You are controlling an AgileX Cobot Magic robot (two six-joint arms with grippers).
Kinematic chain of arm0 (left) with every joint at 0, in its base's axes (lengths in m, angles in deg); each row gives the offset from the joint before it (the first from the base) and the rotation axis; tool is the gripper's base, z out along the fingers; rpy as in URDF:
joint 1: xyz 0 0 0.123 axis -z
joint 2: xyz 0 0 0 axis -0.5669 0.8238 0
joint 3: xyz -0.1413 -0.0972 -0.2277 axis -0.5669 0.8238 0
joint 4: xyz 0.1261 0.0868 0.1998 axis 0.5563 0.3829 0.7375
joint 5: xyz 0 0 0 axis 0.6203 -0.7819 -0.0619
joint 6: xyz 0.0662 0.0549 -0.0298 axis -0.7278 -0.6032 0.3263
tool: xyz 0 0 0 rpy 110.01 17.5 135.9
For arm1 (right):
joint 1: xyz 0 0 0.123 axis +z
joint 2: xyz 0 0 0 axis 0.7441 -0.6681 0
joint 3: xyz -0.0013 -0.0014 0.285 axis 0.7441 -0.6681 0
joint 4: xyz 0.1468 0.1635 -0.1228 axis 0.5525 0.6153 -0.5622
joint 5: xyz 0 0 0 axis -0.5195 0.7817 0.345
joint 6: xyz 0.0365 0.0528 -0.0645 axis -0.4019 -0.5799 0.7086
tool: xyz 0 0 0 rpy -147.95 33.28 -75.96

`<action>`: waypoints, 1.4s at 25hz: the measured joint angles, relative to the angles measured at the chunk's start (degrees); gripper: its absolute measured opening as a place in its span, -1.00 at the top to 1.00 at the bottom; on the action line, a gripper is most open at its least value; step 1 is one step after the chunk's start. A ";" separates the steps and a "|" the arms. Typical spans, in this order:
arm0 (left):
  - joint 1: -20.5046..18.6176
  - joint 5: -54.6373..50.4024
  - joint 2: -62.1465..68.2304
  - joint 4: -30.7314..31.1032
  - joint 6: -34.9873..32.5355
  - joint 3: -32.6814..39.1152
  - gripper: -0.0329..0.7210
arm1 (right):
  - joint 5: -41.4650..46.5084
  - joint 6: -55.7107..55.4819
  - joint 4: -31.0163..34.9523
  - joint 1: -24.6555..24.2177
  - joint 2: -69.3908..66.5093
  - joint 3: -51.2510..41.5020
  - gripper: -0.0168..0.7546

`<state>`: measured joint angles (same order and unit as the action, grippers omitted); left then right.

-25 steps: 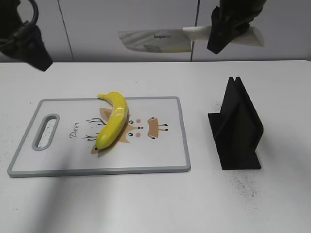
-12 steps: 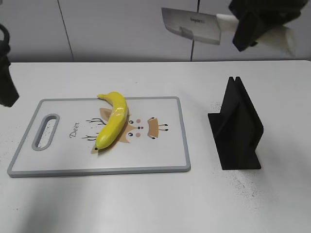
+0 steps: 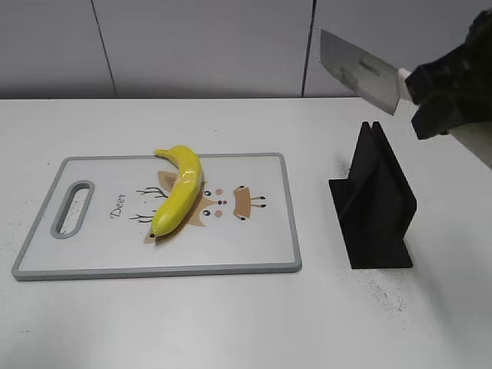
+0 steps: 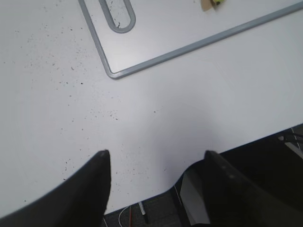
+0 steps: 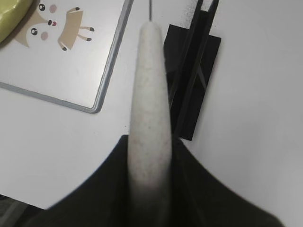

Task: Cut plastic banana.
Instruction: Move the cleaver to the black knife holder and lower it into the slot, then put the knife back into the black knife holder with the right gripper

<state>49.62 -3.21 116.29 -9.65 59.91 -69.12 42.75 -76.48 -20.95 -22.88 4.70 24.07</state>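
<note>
The plastic banana (image 3: 180, 189), glossy yellow and whole, lies on the white cutting board (image 3: 254, 238) with a deer picture. A sliver of it shows in the right wrist view (image 5: 12, 16). My right gripper (image 3: 430, 96) is shut on the white handle (image 5: 150, 118) of a cleaver (image 3: 357, 71), held in the air above the black knife stand (image 3: 374, 200), blade tilted down to the right. My left gripper (image 4: 154, 163) is open and empty over the table's front left, out of the exterior view.
The board's grey rim and handle slot (image 4: 117, 16) lie just beyond the left gripper. The table edge (image 4: 199, 161) runs under the left jaws. The black stand (image 5: 194, 75) sits right of the board.
My right gripper has carried the cleaver rightward and towards me, to over the stand. My left arm has left the exterior view. The banana has not moved.
</note>
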 joint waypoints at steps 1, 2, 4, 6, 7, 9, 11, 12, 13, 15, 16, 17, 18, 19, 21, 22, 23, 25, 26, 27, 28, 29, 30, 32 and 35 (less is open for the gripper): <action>0.00 0.00 -2.38 0.05 -0.12 1.16 -0.64 | -1.04 -0.85 -0.11 0.00 0.76 -1.26 0.54; 0.00 0.00 -4.71 0.05 -0.06 2.57 -0.64 | -1.85 -1.66 -0.11 0.00 1.30 -2.71 0.54; 0.00 -0.06 -8.99 0.05 -0.01 5.32 -0.64 | -3.41 -3.03 -0.23 0.00 1.87 -5.23 0.54; 0.00 0.27 -13.79 0.05 -0.02 7.76 -0.64 | -5.12 -4.88 -0.72 0.00 2.07 -7.70 0.54; 0.00 0.28 -15.79 0.05 -0.01 9.03 -0.64 | -5.74 -5.58 -1.09 0.00 2.07 -8.69 0.54; 0.00 0.40 -20.46 0.11 -0.01 11.14 -0.64 | -7.05 -7.37 -2.09 0.00 2.11 -10.11 0.54; 0.00 0.40 -24.70 0.11 -0.10 13.45 -0.64 | -7.93 -8.44 -2.66 0.00 2.18 -11.06 0.54; 0.00 0.40 -27.07 0.11 -0.10 14.30 -0.64 | -8.52 -9.05 -2.80 0.00 2.20 -11.45 0.54; 0.00 0.40 -29.40 0.11 -0.10 15.26 -0.64 | -9.21 -9.63 -2.94 0.00 2.29 -11.90 0.54; 0.00 0.40 -33.73 0.16 -0.10 17.03 -0.64 | -10.74 -10.94 -3.08 0.00 2.86 -12.83 0.54; 0.00 0.40 -36.11 0.16 -0.24 17.90 -0.64 | -11.48 -11.83 -3.21 0.00 3.28 -13.35 0.54; 0.00 0.46 -38.45 0.22 -0.24 18.67 -0.64 | -12.05 -12.57 -3.71 0.00 3.74 -13.81 0.54; 0.00 0.56 -40.40 0.27 -0.28 19.30 -0.64 | -12.60 -13.33 -3.71 0.00 4.08 -14.17 0.54; 0.00 0.86 -42.76 0.34 -0.36 19.75 -0.64 | -13.14 -14.07 -3.71 0.00 4.43 -14.60 0.54; 0.00 2.00 -47.06 0.40 -1.13 20.80 -0.64 | -13.75 -15.28 -4.30 0.00 5.06 -15.47 0.54; 0.00 2.40 -49.29 0.40 -1.44 21.33 -0.64 | -14.17 -15.77 -4.37 0.00 5.30 -15.88 0.54; 0.00 2.92 -51.43 0.40 -1.62 21.69 -0.64 | -14.66 -16.00 -4.45 0.00 5.45 -16.37 0.54; 0.00 3.65 -54.48 0.40 -1.74 22.15 -0.64 | -15.25 -16.82 -4.57 0.00 5.48 -17.38 0.54; 0.00 3.93 -54.84 0.40 -1.79 22.21 -0.64 | -15.77 -17.20 -4.62 0.00 5.48 -17.96 0.54; 0.00 4.64 -54.61 0.40 -1.79 22.42 -0.64 | -16.19 -17.43 -4.62 0.00 5.48 -18.57 0.54; 0.00 5.60 -54.53 0.40 -1.79 22.78 -0.64 | -16.50 -17.68 -4.62 0.00 5.48 -19.14 0.54; 0.00 6.21 -54.53 0.40 -1.79 23.13 -0.64 | -16.83 -17.87 -4.62 0.00 5.48 -19.54 0.54; 0.00 6.56 -54.47 0.46 -1.79 23.31 -0.64 | -17.17 -18.06 -4.62 0.00 5.48 -19.94 0.54; 0.00 6.77 -54.47 0.63 -1.79 23.38 -0.64 | -17.72 -18.26 -4.68 0.00 5.48 -20.33 0.54; 0.00 6.99 -54.47 0.74 -1.84 23.38 -0.62 | -19.53 -18.49 -4.68 0.00 5.53 -21.31 0.54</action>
<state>49.62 3.77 61.82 -8.91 58.07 -45.74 23.22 -94.97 -25.63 -22.88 10.23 2.76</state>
